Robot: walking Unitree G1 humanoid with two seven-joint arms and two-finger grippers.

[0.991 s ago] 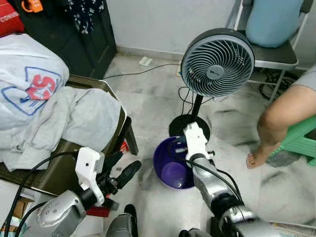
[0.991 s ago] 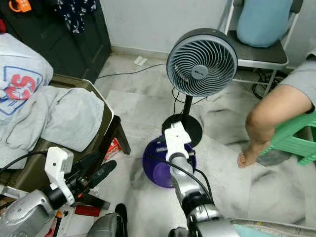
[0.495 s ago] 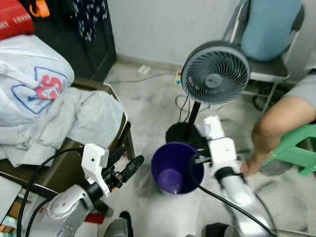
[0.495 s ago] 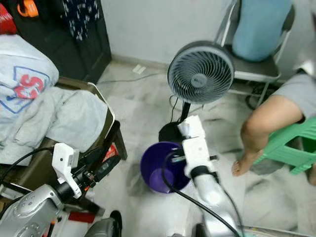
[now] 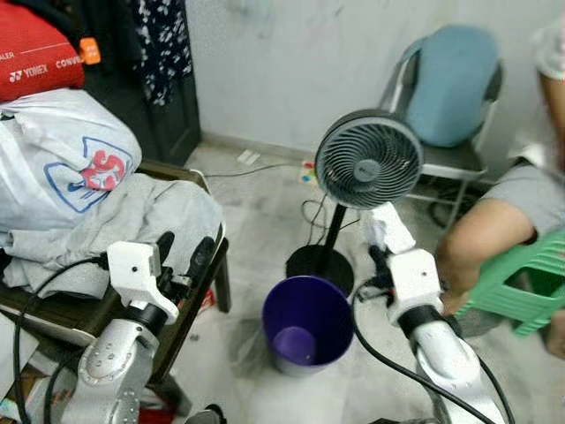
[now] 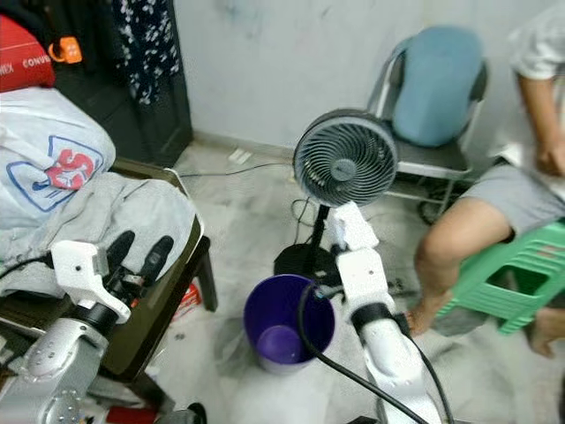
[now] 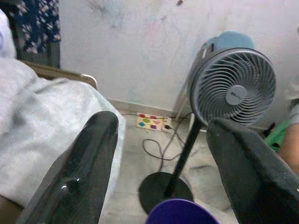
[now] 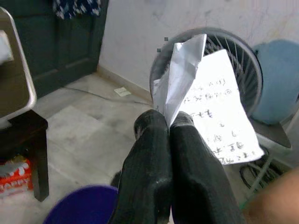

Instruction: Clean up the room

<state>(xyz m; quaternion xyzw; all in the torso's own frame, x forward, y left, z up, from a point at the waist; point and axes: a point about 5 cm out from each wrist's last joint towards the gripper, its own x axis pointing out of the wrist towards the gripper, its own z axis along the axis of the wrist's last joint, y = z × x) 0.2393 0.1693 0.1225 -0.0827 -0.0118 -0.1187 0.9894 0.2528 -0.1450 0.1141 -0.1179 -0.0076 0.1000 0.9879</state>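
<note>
With the bin (image 5: 307,325) waiting on the floor by the fan (image 5: 368,160), the right gripper (image 8: 169,122) pinches a paper (image 8: 212,105) off to the bin's right, not yet dropped. Left gripper (image 7: 161,161) spread wide, empty, beside the clothes (image 5: 115,212). Plenty left, I'd say.

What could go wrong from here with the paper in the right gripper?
1. The right gripper pinches the creased white printed paper only at one edge; it may slip or tear.
2. The purple plastic bin sits lower than the gripper, so a release may drift past its rim.
3. The grey standing fan is just beyond; swinging could strike it. Whether it is running cannot be told.
</note>
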